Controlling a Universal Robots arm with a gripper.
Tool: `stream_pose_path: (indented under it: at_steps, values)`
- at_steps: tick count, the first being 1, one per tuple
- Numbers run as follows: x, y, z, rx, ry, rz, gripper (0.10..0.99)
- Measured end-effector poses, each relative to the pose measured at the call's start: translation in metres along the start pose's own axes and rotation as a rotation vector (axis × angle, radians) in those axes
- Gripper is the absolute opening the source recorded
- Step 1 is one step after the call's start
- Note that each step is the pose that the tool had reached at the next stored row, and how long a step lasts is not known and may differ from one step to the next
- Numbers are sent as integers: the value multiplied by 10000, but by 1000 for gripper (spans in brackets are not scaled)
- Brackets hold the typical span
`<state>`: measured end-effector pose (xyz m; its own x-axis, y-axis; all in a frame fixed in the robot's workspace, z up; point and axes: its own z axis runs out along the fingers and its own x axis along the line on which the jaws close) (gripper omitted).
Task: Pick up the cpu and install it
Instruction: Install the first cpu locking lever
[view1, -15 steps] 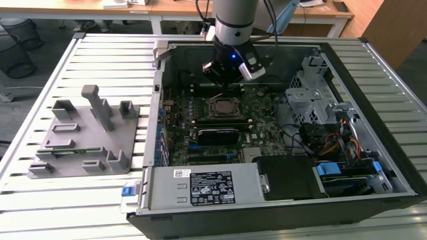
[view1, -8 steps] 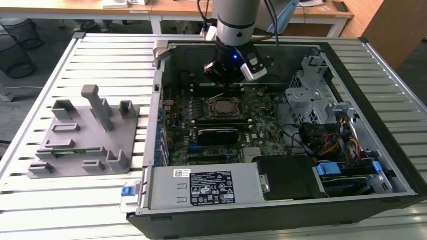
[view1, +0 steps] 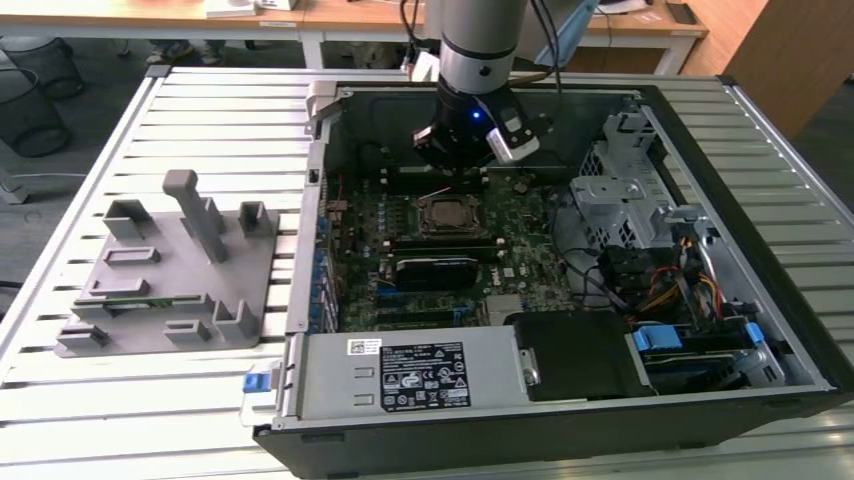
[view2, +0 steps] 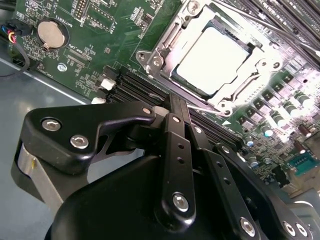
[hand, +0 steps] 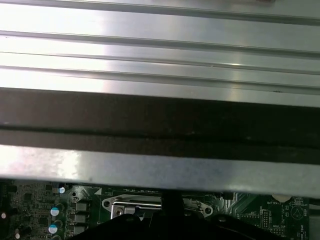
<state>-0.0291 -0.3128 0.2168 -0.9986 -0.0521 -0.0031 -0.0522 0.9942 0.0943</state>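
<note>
The cpu (view2: 214, 56), a flat square chip with a shiny silver top, lies seated in the motherboard socket (view2: 159, 50), inside its open metal frame. In the exterior view the cpu (view1: 447, 213) sits mid-board in the open computer case. My gripper (view2: 176, 104) hovers just beside the socket with its two thin black fingers pressed together, shut with nothing between them. In the exterior view the gripper (view1: 451, 176) hangs just behind the socket, close above the board. The first wrist view shows the fingertips (hand: 172, 199) over the socket's metal frame (hand: 135, 206).
A thin socket lever (view1: 434, 190) sticks up by the gripper. Memory slots (view2: 135, 87) run beside the socket, and a coin cell (view2: 52, 33) lies farther off. A grey fixture block (view1: 174, 270) stands at the exterior view's left. The case wall (hand: 160, 120) rises close behind the gripper.
</note>
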Motion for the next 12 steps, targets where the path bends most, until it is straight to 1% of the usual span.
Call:
stream_pose_path:
  at_steps: [3, 12]
  values:
    - [-16, -2, 11, 0, 0, -1, 106]
    - [-19, -4, 36, 0, -1, -1, 106]
